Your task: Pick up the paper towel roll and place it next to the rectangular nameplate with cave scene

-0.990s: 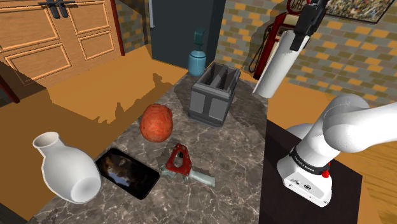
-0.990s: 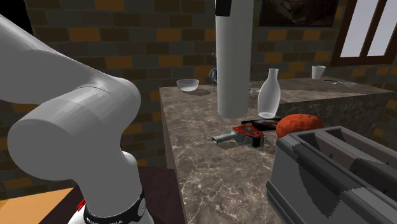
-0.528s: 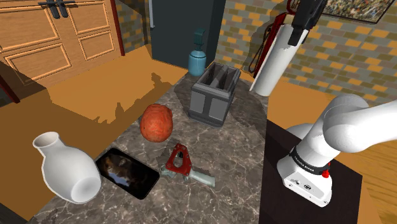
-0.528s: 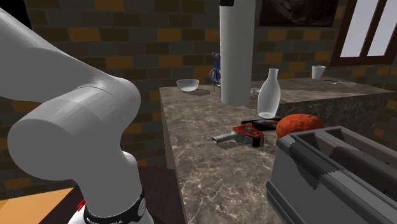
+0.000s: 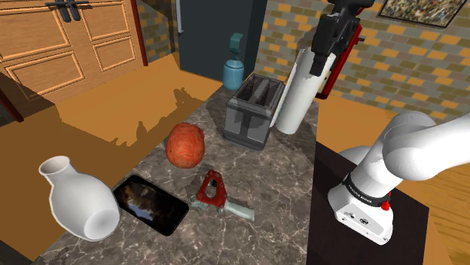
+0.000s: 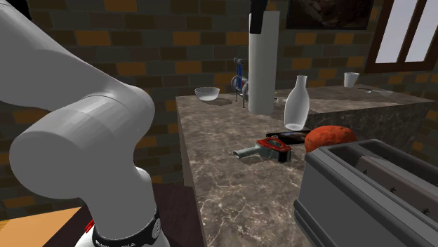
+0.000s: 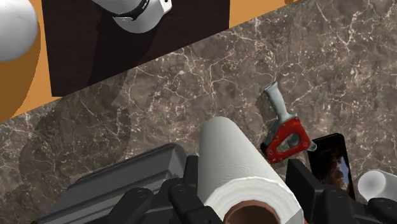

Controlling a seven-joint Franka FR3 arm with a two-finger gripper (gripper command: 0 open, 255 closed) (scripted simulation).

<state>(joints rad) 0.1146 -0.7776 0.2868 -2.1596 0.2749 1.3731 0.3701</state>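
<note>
Shoulder view's left to right: vase, nameplate, tape dispenser lay in a row | toaster stood behind them | all sat on countertop

Brown and grey brick walls enclose the room. A panelled wooden door stands well apart from the dark marbled tabletop, across orange floor; 1 bright window.

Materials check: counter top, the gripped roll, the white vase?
Counter top: dark polished stone, marble-like, with pale veins. Roll: white dimpled paper around a brown core, probably cardboard. Vase: plain smooth white, perhaps ceramic, though the look leaves it open.
</note>
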